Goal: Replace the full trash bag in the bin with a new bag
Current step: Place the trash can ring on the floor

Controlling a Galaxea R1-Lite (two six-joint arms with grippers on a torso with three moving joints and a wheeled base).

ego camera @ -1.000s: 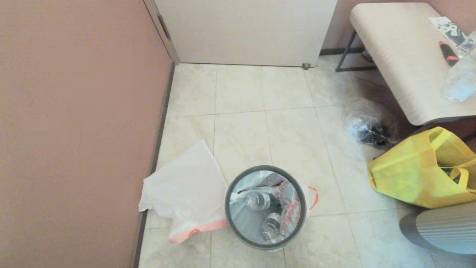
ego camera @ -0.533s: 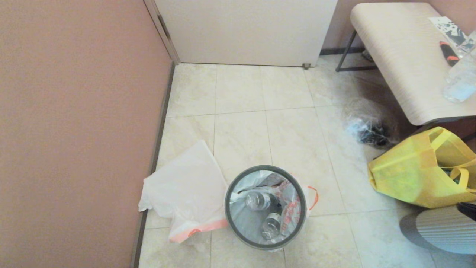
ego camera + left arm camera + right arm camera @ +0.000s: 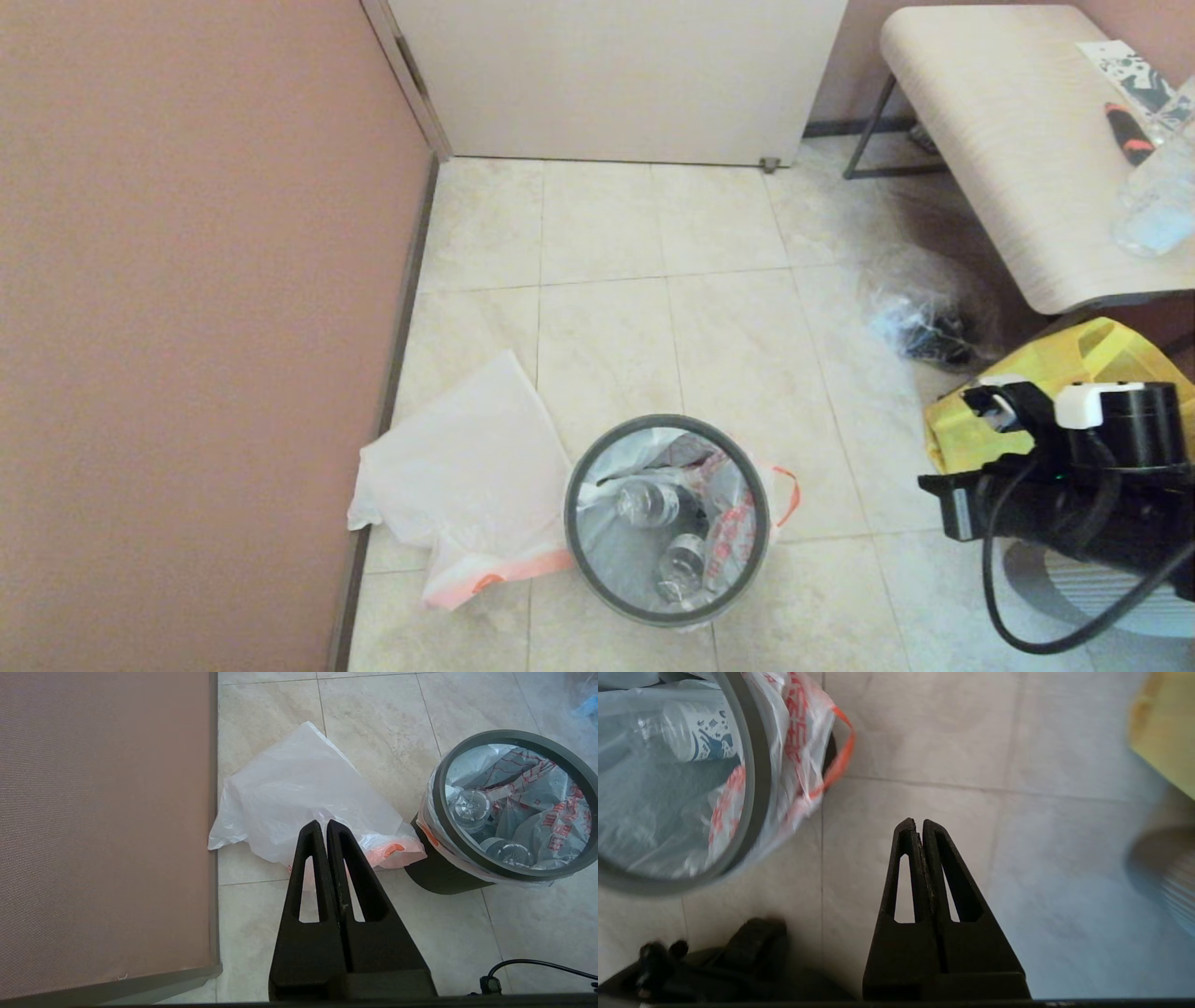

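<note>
The bin [image 3: 571, 551] stands on the tiled floor with the full trash bag [image 3: 724, 523] lining it, bottles showing inside and an orange-red handle hanging over its right side. Left of the bin, against the wall, the new bag [image 3: 467, 476] lies limp and flat on the floor. My right arm [image 3: 1074, 485] hangs to the right of the bin. Its gripper [image 3: 919, 822] is shut and empty above bare tile, beside the bin rim [image 3: 754, 779] and the full bag's handle [image 3: 840, 760]. My left gripper [image 3: 323, 823] is shut and empty above the near edge of the new bag [image 3: 299, 788].
A pink wall [image 3: 187, 327] runs down the left and a door [image 3: 616, 75] closes the back. At the right are a bench [image 3: 1008, 140], a clear plastic bag with dark contents [image 3: 920, 322], a yellow tote [image 3: 962, 429] and a grey ribbed disc [image 3: 1111, 597].
My right arm has come into the head view from the lower right and now covers part of the yellow tote. The bin and both bags have not moved.
</note>
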